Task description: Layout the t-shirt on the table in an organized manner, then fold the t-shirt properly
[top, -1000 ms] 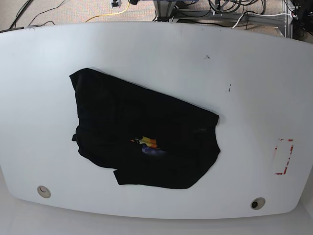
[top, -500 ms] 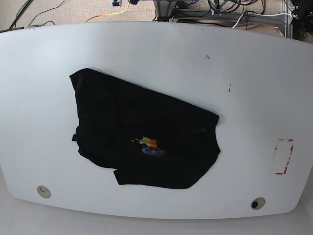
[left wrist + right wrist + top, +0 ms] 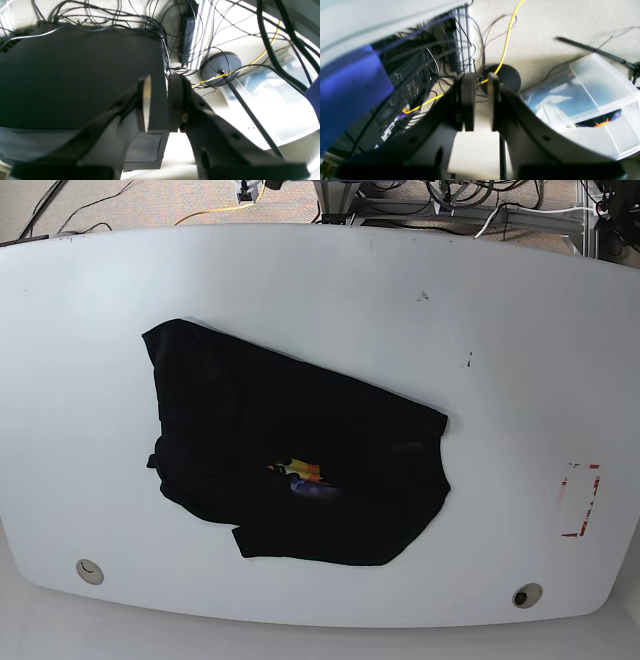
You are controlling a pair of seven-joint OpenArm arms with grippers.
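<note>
The t-shirt (image 3: pixel 290 450) lies crumpled in a rough black heap left of the middle of the table (image 3: pixel 400 310), with a small patch of orange and purple print showing near its centre. Only the tips of both grippers appear in the base view, at its top edge. My left gripper (image 3: pixel 158 100) hangs away from the table over a dark box and cables, its jaws a narrow gap apart with nothing between them. The right gripper (image 3: pixel 481 100) also points at the floor, narrowly open and empty.
Red tape marks (image 3: pixel 580 500) sit near the table's right edge, and round holes (image 3: pixel 89 571) (image 3: pixel 526 595) lie at the front corners. Cables and a metal frame (image 3: pixel 340 200) run beyond the far edge. A clear plastic bin (image 3: pixel 600 100) stands on the floor.
</note>
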